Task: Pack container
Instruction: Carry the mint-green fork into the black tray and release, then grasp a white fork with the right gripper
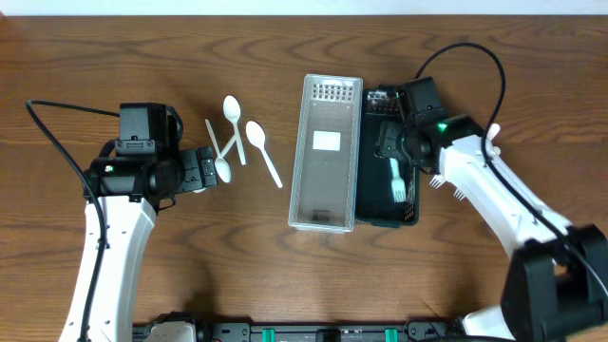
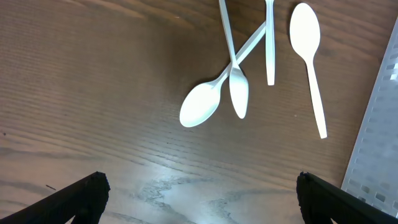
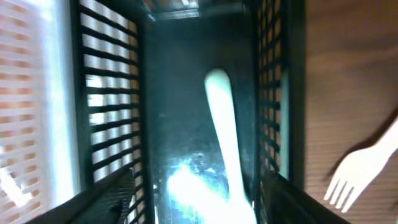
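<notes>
The right gripper point(image 3: 196, 177) hung open over the black tray point(image 3: 112, 93), where one fork point(image 3: 222, 124) lay loose on the floor. The left gripper point(image 2: 202, 182) was open just short of the spoons point(image 2: 238, 93), probably for pickup. Count: five spoons, three forks (two of the forks beside the tray), one clear lid point(image 1: 326, 152).

Dark wood-grain table point(image 1: 285, 285), black rail point(image 1: 323, 334) w/ green clips at btm edge.

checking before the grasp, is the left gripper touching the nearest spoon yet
Apart. The left wrist view shows the left gripper open, with a stretch of bare table between it and the nearest spoon.
</notes>
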Motion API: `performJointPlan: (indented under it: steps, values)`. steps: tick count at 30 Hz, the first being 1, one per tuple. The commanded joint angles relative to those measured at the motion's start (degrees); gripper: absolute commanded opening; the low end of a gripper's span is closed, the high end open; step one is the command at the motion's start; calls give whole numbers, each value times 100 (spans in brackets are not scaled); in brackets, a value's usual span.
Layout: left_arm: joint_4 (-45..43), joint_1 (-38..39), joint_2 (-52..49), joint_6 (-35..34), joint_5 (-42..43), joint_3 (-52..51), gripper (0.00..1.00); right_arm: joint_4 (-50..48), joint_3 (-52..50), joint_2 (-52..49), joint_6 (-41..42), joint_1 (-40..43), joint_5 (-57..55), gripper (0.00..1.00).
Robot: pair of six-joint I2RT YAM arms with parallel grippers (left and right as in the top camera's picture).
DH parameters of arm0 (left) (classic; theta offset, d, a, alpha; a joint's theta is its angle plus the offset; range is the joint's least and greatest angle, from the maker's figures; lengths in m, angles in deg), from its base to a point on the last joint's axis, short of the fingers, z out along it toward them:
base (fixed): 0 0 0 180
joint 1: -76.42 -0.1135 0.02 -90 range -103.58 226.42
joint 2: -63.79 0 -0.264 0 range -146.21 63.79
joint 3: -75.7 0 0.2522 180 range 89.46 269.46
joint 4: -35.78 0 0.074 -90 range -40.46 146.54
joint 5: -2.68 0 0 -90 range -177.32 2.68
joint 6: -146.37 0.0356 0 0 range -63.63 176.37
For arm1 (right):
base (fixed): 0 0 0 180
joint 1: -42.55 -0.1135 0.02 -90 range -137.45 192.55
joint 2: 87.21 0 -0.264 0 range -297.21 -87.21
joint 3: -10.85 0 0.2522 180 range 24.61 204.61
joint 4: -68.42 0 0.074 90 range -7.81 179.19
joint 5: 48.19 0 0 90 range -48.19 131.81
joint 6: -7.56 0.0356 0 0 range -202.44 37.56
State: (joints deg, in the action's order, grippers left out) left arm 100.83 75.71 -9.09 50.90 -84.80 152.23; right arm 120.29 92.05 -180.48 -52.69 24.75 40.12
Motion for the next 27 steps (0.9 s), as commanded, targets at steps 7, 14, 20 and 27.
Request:
performJointPlan:
  steps: [7,14,20,27]
  values:
    - [33,-35,-11,94,-111,122,98,822,221,1523,-197,1128,-1578,74]
    - [31,-35,-11,94,-111,122,98,1095,-92,892,22,2627,-1263,75]
    - [33,-35,-11,94,-111,122,98,761,-118,-116,17,3060,-481,71]
    - [33,-35,-11,94,-111,122,98,535,-118,-944,20,3049,-337,70]
